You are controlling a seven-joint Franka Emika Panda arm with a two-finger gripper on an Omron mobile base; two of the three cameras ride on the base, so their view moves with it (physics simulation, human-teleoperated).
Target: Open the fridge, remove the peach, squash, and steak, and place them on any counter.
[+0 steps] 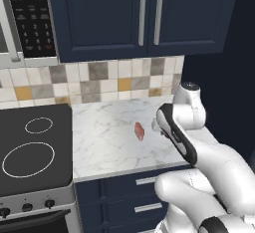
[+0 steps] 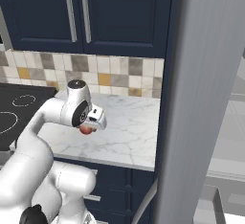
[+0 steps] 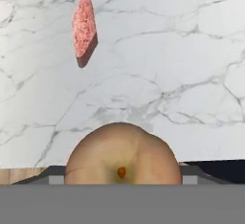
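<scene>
My gripper (image 2: 90, 125) is shut on the peach (image 2: 85, 131), a red-orange ball tucked under the hand just above the marble counter (image 2: 129, 137). In the hand view the peach (image 3: 122, 153) bulges up at the bottom centre between the fingertips. The steak (image 1: 139, 131), a flat pinkish-red slab, lies on the counter (image 1: 107, 142) a little left of the hand; in the hand view the steak (image 3: 84, 27) is at the upper left. The fridge door (image 2: 201, 98) stands open at the right, with white shelves behind it. The squash is out of view.
A black stovetop (image 1: 30, 147) borders the counter on the left, under a microwave (image 1: 22, 20). Navy upper cabinets (image 1: 144, 13) hang above the tiled backsplash. Navy drawers (image 1: 144, 182) sit below the counter's front edge. The open fridge door walls off the right side.
</scene>
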